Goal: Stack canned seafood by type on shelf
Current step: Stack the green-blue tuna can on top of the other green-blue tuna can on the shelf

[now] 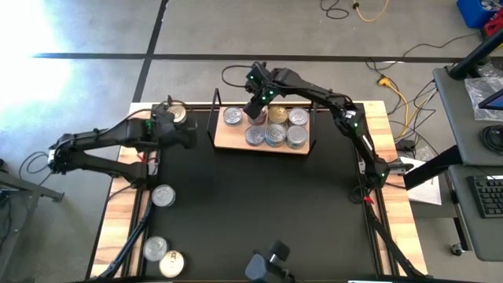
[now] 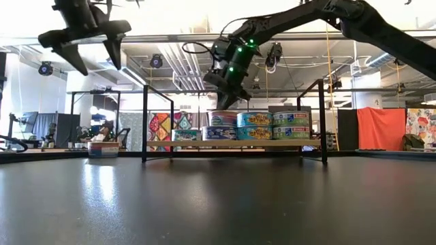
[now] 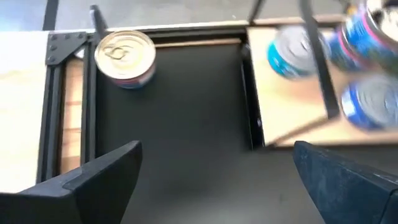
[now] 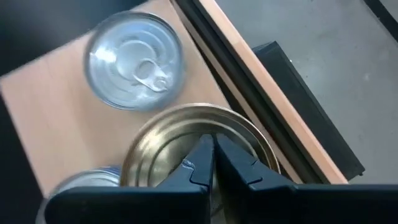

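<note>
Tins (image 1: 274, 134) on the shelf (image 1: 228, 141) are partly hidden by the right gripper (image 1: 255, 109), whose fingers are pressed together, empty, above a gold lid (image 4: 186, 146). We count at least seven there, one at the table's (image 1: 259, 212) far left, three near left. Beside that far-left tin (image 1: 176, 112), the left gripper (image 1: 189, 136) hovers, fingers spread.

A small light-wood shelf board (image 2: 235, 143) with thin black wire posts at both ends stands on the glossy black table (image 2: 218, 201). On it sit short round tins with blue and yellow labels (image 2: 262, 126), some stacked two high. The right gripper (image 2: 225, 97), fingers pressed together, hangs just above the tins. The left gripper (image 2: 95, 58) hovers high with its fingers spread wide.
</note>
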Controlling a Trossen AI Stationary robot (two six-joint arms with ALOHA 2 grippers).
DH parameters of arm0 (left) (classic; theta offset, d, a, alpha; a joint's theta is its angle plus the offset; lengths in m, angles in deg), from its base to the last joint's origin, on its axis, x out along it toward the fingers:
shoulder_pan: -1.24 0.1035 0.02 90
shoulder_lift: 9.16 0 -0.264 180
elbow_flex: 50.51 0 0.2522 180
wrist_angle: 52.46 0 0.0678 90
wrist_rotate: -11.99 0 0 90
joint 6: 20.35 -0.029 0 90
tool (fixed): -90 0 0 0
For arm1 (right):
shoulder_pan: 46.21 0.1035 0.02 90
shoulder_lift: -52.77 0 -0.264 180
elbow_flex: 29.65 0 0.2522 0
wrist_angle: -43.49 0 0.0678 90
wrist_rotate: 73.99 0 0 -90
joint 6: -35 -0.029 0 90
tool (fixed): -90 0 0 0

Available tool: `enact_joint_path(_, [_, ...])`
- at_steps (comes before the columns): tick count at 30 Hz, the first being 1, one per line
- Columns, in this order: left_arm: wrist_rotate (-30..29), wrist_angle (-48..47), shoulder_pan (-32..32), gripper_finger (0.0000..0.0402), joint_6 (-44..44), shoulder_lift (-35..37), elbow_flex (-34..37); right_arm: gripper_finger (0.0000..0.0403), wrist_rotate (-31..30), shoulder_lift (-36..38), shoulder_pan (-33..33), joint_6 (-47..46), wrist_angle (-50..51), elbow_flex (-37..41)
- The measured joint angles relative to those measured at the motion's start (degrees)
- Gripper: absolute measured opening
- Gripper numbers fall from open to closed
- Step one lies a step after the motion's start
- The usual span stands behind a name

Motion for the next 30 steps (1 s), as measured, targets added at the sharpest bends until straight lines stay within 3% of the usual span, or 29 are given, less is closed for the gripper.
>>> enact_joint_path(3, [0.8, 2.4, 5.2, 0.04, 0.1, 1.0, 1.2, 0.0009, -1.2, 1.7, 0.9, -0.3, 0.0, -1.6])
enact_joint_path(8, [6.8, 11.3, 13.4, 0.0399, -8.0, 1.5, 3.1, 0.0009, -2.0, 8.4, 2.5, -2.6, -0.2, -1.8])
enact_joint_path(13, [20.9, 24.7, 23.0, 0.0385, -16.8, -0.8, 7.1, 0.0009, -2.2, 14.7, 5.7, -4.9, 1.5, -0.9])
enact_joint_path(17, [30.7, 28.0, 30.8, 0.0373, -19.0, -3.3, 11.3, 0.0009, -3.8, 21.2, 9.7, -6.2, 6.1, -0.9])
enact_joint_path(21, [34.4, 34.7, 33.1, 0.0363, -19.6, -3.7, 16.2, 0.0009, -11.4, 26.3, 16.4, -7.8, 12.0, -0.9])
enact_joint_path(26, [47.2, 52.4, 33.3, 0.0356, -17.3, -3.8, 24.1, 0.0009, -22.3, 31.0, 27.2, -14.8, 17.1, -0.9])
enact_joint_path(30, [50.5, 59.9, 32.6, 0.0352, -15.7, -3.7, 29.7, 0.0009, -27.2, 32.2, 33.7, -20.7, 20.2, -0.9])
